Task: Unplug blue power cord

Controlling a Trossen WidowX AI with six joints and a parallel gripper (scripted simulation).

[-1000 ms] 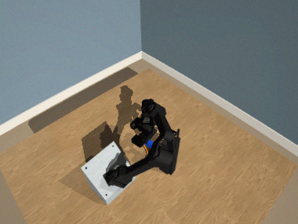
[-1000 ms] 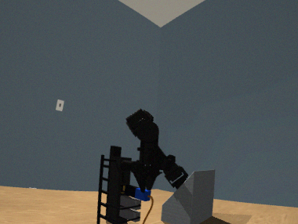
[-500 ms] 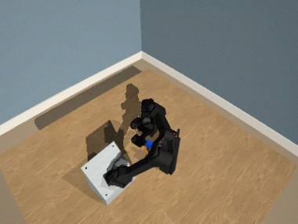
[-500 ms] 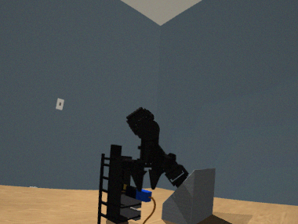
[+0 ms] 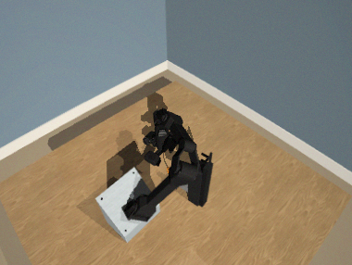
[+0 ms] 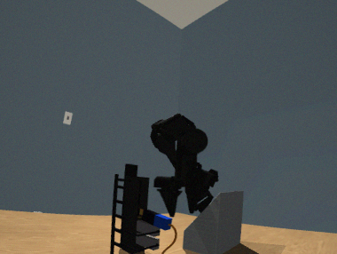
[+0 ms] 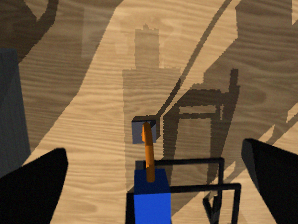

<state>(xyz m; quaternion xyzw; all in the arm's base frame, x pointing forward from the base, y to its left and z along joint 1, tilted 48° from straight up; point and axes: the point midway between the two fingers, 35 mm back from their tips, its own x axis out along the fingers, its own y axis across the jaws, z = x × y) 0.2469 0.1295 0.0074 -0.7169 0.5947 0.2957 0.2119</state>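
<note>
The blue plug (image 6: 163, 221) (image 7: 152, 207) is tilted in the exterior view, its blue end lower and its black body towards the strip. A small brass-coloured part shows at its far end, beside the upright black power strip (image 6: 130, 195). I cannot tell whether that part is inside a socket. An orange-brown cord (image 6: 176, 235) (image 7: 149, 160) hangs from the blue end. My gripper (image 6: 182, 214) (image 7: 155, 151) is wide open and empty. Its fingers stand on either side of the plug in the wrist view, apart from it. In the top view the arm hides the plug.
Black rack rails (image 6: 116, 213) (image 7: 222, 175) stand beside the strip. Grey shelf-like pieces (image 6: 148, 242) sit low beside it, under the plug. The grey slanted block (image 5: 111, 199) (image 6: 231, 222) (image 7: 10, 115) carries the arm's base. Walls rise behind the wooden floor.
</note>
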